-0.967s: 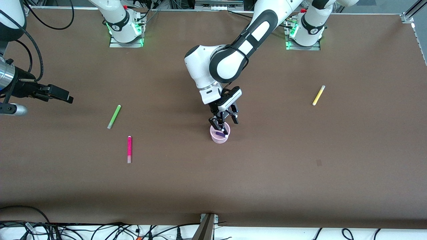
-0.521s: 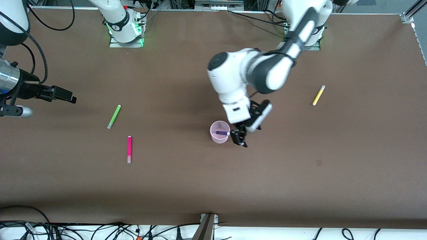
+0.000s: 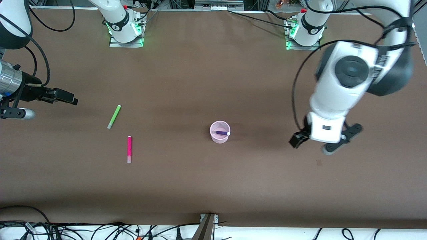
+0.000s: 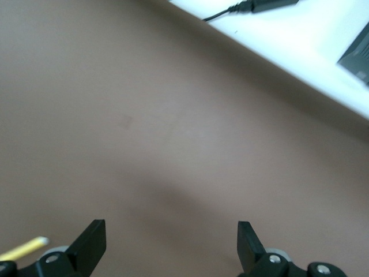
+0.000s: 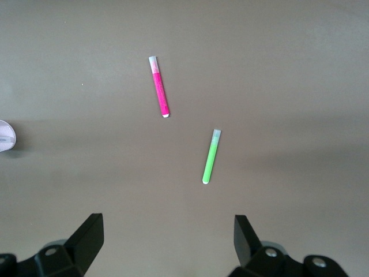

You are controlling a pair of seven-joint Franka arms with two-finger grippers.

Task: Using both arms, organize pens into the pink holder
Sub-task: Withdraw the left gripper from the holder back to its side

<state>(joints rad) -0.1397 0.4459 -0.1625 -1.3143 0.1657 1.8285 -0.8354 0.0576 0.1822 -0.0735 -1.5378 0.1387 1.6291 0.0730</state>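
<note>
Spreading across nearly the whole front view, the brown matte table (image 3: 200, 186) carries everything, and the small round pale pink plastic holder (image 3: 220, 132) near its middle serves as the landmark here. The large white left arm (image 3: 350, 80) hangs over the table toward its own end, well apart from the holder; its left gripper (image 4: 171, 245) has its black fingers spread wide with nothing between them. The white right arm (image 3: 13, 83) waits at its own end of the table, well apart from the holder, and the right gripper (image 5: 167, 242) is likewise spread apart and empty.

The slim dark purple pen (image 3: 222, 133) already lies inside the holder, its pale tip leaning at the rim. Three pens are left on the table. The slim yellow pen is hidden under the left arm in the front view, but its end (image 4: 23, 249) shows in the left wrist view just beside one finger. The slim green pen (image 3: 114, 116) lies well apart from the holder toward the right arm's end, farther from the front camera than the holder. The slim magenta pink pen (image 3: 129, 149) lies near the green one, closer to the holder and nearer to the front camera.

The step in hand looks like the left arm going for the yellow pen. To do it well, I would centre the spread fingers across the pen's barrel, not along it, descend until they straddle it at mid-length, then close, so it hangs balanced for dropping upright into the holder.
</note>
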